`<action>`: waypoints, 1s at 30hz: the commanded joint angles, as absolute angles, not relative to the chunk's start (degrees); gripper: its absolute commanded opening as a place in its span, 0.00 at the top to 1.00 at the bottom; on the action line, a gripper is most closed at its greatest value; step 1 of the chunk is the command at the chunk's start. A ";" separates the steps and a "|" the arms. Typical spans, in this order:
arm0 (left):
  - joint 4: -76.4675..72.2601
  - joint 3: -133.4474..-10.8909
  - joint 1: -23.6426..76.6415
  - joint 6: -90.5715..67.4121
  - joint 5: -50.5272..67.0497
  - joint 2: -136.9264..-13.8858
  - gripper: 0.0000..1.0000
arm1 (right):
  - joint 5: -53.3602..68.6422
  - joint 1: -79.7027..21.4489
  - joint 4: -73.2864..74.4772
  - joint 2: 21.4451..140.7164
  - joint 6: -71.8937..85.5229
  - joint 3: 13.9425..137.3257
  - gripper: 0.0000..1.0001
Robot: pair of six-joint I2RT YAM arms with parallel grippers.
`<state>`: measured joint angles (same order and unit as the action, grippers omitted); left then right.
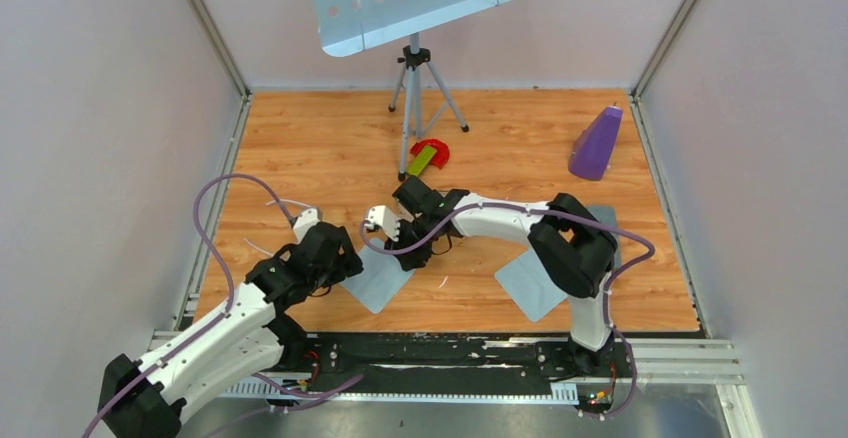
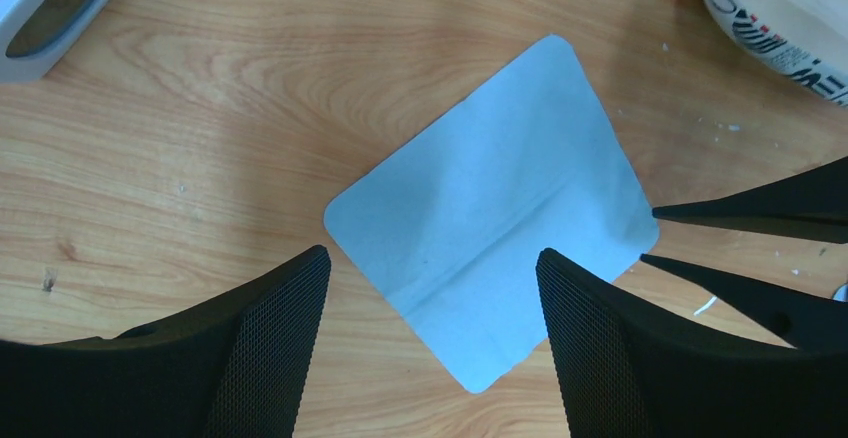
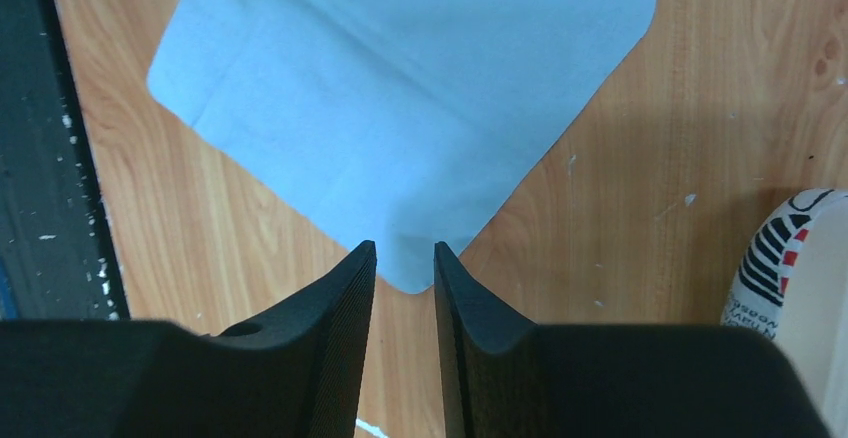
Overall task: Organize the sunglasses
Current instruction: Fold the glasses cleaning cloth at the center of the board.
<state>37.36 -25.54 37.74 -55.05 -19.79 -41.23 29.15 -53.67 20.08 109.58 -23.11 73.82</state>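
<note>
Of the sunglasses (image 2: 55,3) I see only one pale-framed lens, cut off by the top left corner of the left wrist view; in the top view I cannot make them out. A light blue-grey cloth (image 1: 380,280) lies flat between the two grippers. My left gripper (image 2: 432,254) hovers open over this cloth's (image 2: 480,218) near corner, nothing between its fingers. My right gripper (image 3: 405,247) stands at the right corner of the cloth (image 3: 400,88), jaws only a narrow gap apart with bare wood showing between them. Its fingertips (image 2: 660,214) show in the left wrist view.
A white object with black and red print (image 2: 780,18) lies just beyond the cloth, also seen beside the right gripper (image 3: 790,268). A second cloth (image 1: 535,286) lies right. A tripod stand (image 1: 413,88), a red-green item (image 1: 428,155) and a purple object (image 1: 597,143) stand at the back.
</note>
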 commanded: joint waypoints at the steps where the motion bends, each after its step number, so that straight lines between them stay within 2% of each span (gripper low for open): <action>1: 32.73 -25.40 34.57 -53.43 -18.11 -41.87 0.22 | 27.19 -54.14 19.86 111.71 -21.91 75.67 0.68; 9: 30.86 -23.47 26.84 -52.72 -14.73 -41.55 0.23 | 25.58 -54.05 21.10 115.19 -19.26 77.20 0.69; 23: 31.43 -26.50 26.13 -47.65 -16.88 -42.27 0.22 | 22.09 -54.03 26.43 107.36 -19.52 66.36 0.69; 30: 24.09 -25.34 26.17 -42.81 -10.93 -48.00 0.26 | 25.24 -54.24 29.60 104.51 -18.63 61.84 0.68</action>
